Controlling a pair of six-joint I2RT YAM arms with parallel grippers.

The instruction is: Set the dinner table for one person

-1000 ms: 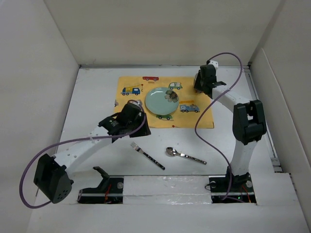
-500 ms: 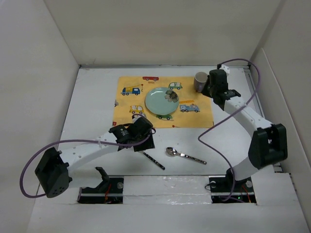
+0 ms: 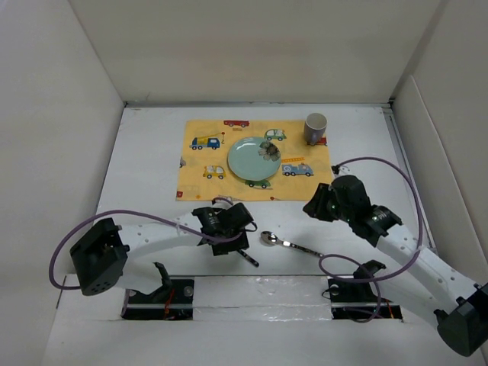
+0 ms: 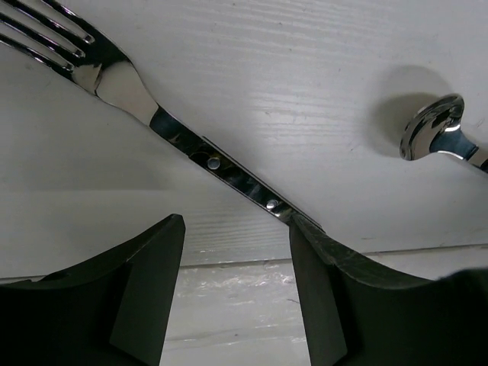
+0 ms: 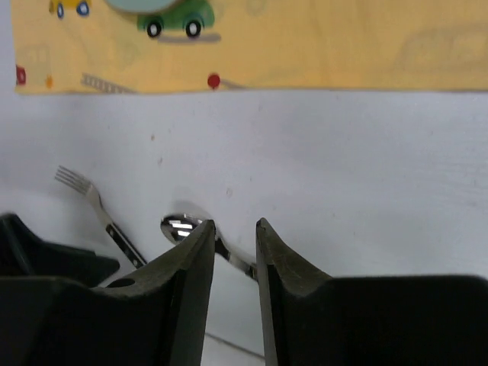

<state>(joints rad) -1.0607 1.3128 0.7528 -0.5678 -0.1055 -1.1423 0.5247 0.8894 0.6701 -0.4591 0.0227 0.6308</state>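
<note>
Left gripper [image 4: 236,221] is down low over the fork [image 4: 191,149], fingers [image 4: 145,282] spread wide. The fork's handle runs on a slant across the gap and meets the inner edge of the right-hand finger, but nothing is pinched. The tines point away up-left, flat on the white table [image 3: 152,168].

Over on the other side, the right gripper [image 5: 235,225] hovers above bare table just near of the yellow placemat [image 3: 320,164]. Its fingers [image 5: 191,267] sit close together with only a narrow slit between them, and they hold nothing. Through that slit the wrist camera catches the handle of the spoon [image 3: 290,244], which lies on the table between the two arms, near the front edge, just right of the fork.

On the placemat, in the far middle of the table, the pale green plate [image 3: 253,158] sits about centre. The grey cup [image 3: 315,127] stands upright at the mat's far right corner.
</note>
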